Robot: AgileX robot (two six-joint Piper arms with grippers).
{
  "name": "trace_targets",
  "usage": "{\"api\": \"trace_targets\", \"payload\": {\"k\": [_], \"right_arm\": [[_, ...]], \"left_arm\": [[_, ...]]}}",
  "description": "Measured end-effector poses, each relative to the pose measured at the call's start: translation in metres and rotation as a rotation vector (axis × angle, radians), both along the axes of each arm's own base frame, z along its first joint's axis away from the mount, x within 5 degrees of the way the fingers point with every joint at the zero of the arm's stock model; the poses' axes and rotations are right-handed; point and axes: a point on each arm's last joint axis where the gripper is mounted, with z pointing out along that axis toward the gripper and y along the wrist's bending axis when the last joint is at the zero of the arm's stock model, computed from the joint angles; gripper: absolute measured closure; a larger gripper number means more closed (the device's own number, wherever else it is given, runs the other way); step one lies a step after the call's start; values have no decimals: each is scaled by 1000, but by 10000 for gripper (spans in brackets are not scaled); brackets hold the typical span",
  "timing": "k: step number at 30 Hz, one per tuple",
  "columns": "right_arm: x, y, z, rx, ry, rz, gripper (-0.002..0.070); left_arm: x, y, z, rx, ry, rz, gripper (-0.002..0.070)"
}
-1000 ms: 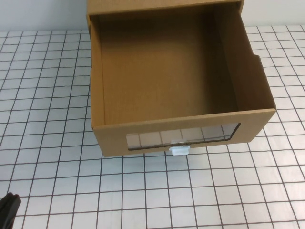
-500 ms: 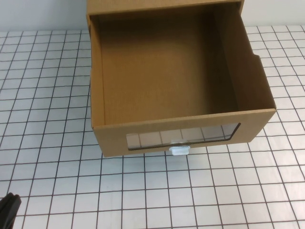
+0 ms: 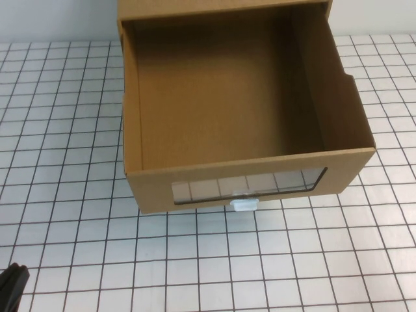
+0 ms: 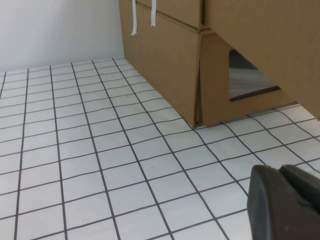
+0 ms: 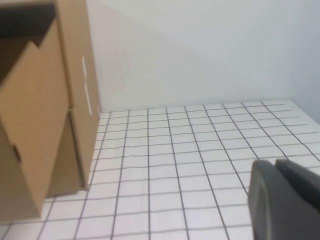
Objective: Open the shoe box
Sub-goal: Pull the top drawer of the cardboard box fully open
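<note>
The shoe box (image 3: pixel 153 185) is seen slid open (white tab (image 3: pixel 245 205) at its front); the left gripper (image 3: pixel 12 286) is glimpsed at the near left.

The shoe box's outer sleeve (image 3: pixel 221 8) stands at the far middle of the table (image 3: pixel 65 162). Its drawer (image 3: pixel 151 188) juts out of the sleeve toward the robot's side, open at the top. A window (image 3: pixel 247 184) sits in the drawer's front wall, and a pull tab (image 3: pixel 245 205) hangs just below the window's middle, at the wall's lower edge. The left gripper (image 3: pixel 13 281) is at the near left corner, well apart from the drawer. The right gripper (image 5: pixel 277 172) is over the table to the box's right (outside the high view), also well apart.
</note>
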Motion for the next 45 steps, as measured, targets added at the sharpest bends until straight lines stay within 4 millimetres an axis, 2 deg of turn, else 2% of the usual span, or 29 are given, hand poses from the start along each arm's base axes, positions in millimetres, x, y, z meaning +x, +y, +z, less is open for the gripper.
{"api": "trace_targets", "payload": {"k": [2, 5, 11, 13, 37, 45], "right_arm": [[-5, -1, -14, 1, -15, -18, 689], [-11, -2, -20, 0, 1, -28, 689], [-15, -3, -43, -23, 251, -33, 689], [-16, -3, -47, -67, 286, -27, 689], [-16, -3, -48, -119, 296, -20, 689], [-16, -3, -48, -119, 296, -20, 689]], "left_arm": [[0, 0, 0, 0, 0, 0, 677], [0, 0, 0, 0, 0, 0, 677], [0, 0, 0, 0, 1, 0, 677], [0, 0, 0, 0, 1, 0, 677], [0, 0, 0, 0, 1, 0, 677], [0, 3, 3, 21, -51, 41, 677]]}}
